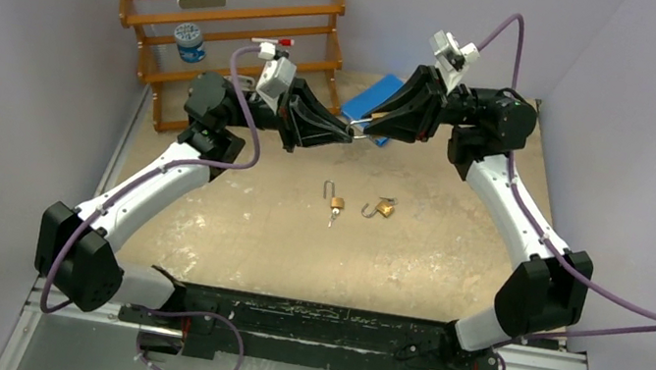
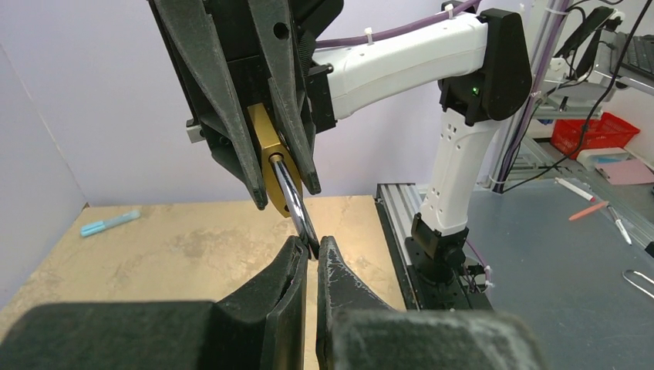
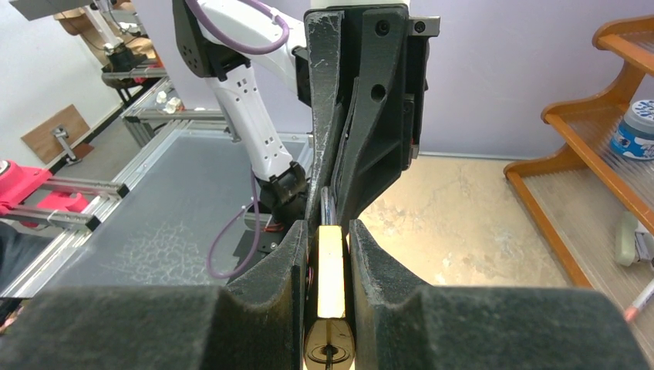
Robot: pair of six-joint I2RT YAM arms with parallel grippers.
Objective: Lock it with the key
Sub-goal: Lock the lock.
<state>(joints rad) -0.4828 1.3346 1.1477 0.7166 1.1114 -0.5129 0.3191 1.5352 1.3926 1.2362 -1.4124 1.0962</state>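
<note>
1. Bench [image 1: 228, 229]: tan, scuffed top. The work was held in the air above its far centre, in the upper middle of the top view.

Handling note (judgement): the step in hand looked like seating the shackle into the body. It should go best with the body kept rigid and the shackle leg lined up with its hole. The push should run straight along that leg. A sideways load could twist the lock out of either grip.

2. Wooden rack [image 1: 229, 30]: upper left of the top view, not involved.

3. Right pincer [image 3: 330, 231]: narrowly parted, pressed on both flat sides of the padlock body.

4. Left pincer [image 2: 312, 247]: almost fully together, tips nipping the shackle near its end.

5. Padlock [image 3: 332, 270]: brass, carried between the two pincers, off the bench. Its keyway end faced the right wrist camera. No key could be seen in it.

6. Shackle [image 2: 293, 200]: bright steel, running from the body down to the left tips.

7. Two spare padlocks [image 1: 337, 202]: small, lying at bench centre, shackles apparently open, well apart from both pincers.
</note>
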